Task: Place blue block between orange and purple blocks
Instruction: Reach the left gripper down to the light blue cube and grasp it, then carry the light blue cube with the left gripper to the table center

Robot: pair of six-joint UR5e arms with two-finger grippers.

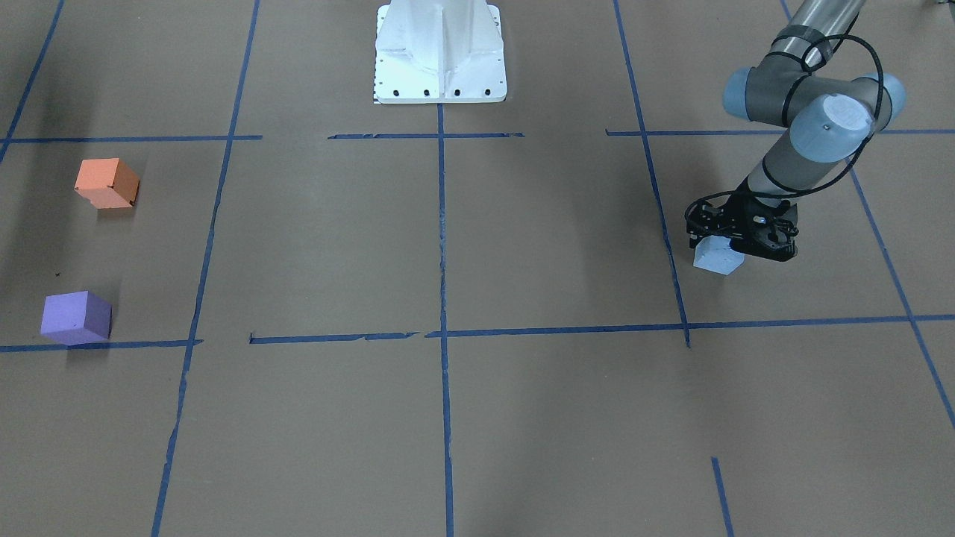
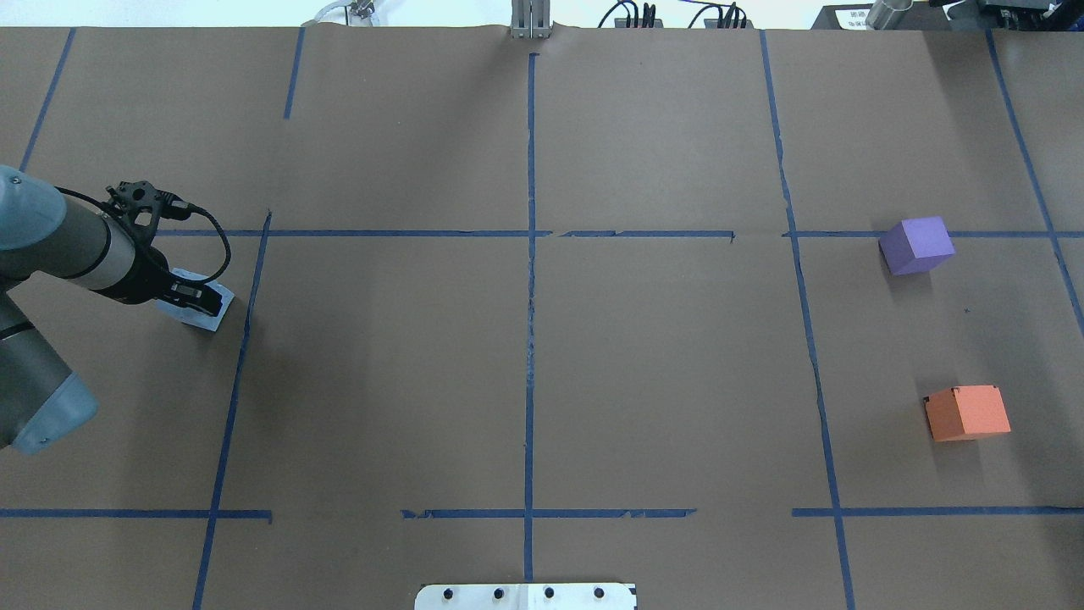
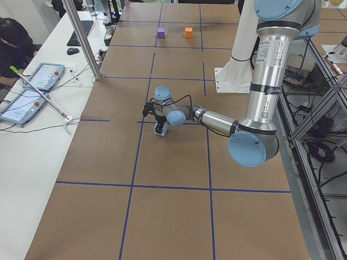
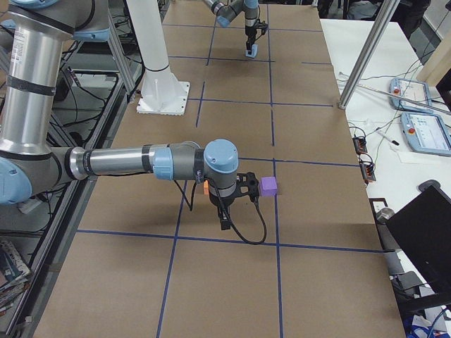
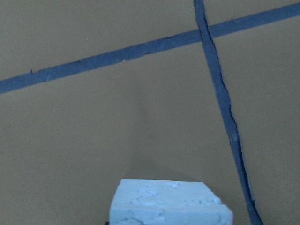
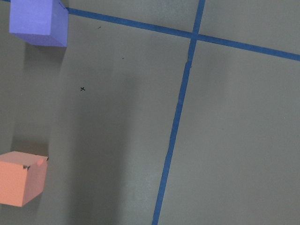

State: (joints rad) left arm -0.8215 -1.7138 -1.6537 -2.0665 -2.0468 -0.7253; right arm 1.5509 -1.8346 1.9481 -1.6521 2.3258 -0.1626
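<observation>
The light blue block [image 1: 718, 259] sits at the tip of my left gripper [image 1: 746, 240], low over the brown table on the robot's left side. It also shows in the overhead view [image 2: 212, 310] and at the bottom of the left wrist view [image 5: 171, 206]; the gripper is closing on it. The orange block [image 2: 967, 413] and the purple block [image 2: 917, 245] stand apart at the far right, with a gap between them. Both show in the right wrist view, purple [image 6: 37, 21] and orange [image 6: 21, 178]. My right gripper [image 4: 223, 215] hangs over those blocks; it is open.
Blue tape lines [image 2: 529, 233] divide the brown paper table into squares. The white robot base [image 1: 440, 52] stands at the middle of the robot's edge. A side bench with tablets [image 3: 32, 86] and a metal pole [image 3: 84, 38] runs along the far edge.
</observation>
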